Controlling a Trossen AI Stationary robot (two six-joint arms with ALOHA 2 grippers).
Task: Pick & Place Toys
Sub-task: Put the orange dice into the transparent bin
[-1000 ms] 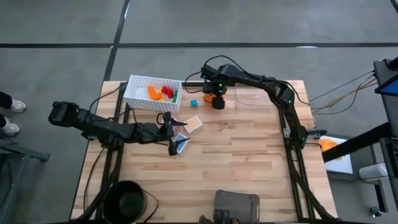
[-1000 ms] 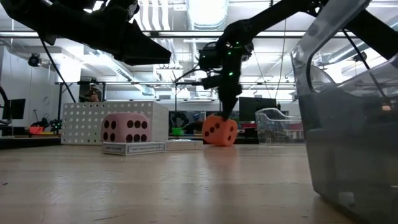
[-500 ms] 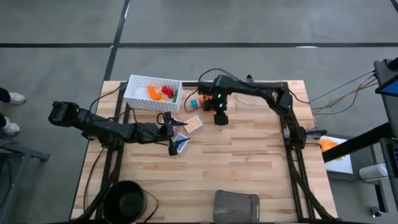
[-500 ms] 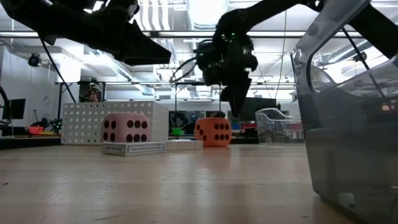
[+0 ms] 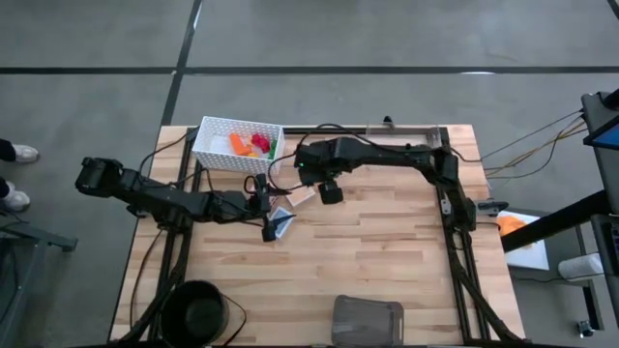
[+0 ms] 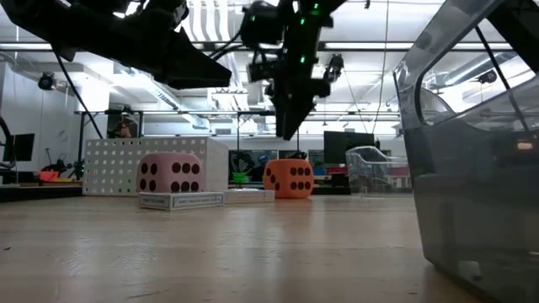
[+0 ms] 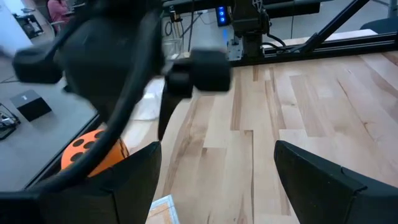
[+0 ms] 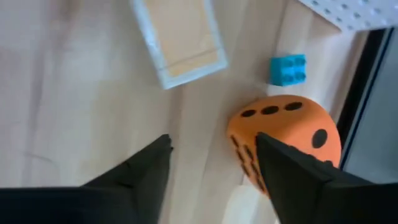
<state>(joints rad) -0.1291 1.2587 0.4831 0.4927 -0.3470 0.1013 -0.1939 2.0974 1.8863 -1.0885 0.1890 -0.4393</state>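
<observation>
My right gripper hangs open above the table, pointing steeply down, with nothing between its fingers. Just beside one finger sits the orange die, flat on the wood. A teal brick and the peach card lie close by. The pink die rests on a flat card in front of the white basket, which holds several coloured bricks. My left gripper waits open over the blue card, its fingers wide apart.
A grey tray stands at the near edge, and its clear wall fills the right of the low view. A black round object sits at the near left corner. Bare wood lies right of my right gripper.
My right gripper has risen away from the orange die and gone toward the table's near-left, rolling a little as it went. The die stood tilted under the fingertips before and now sits flat on the table, slightly farther left in the low view.
</observation>
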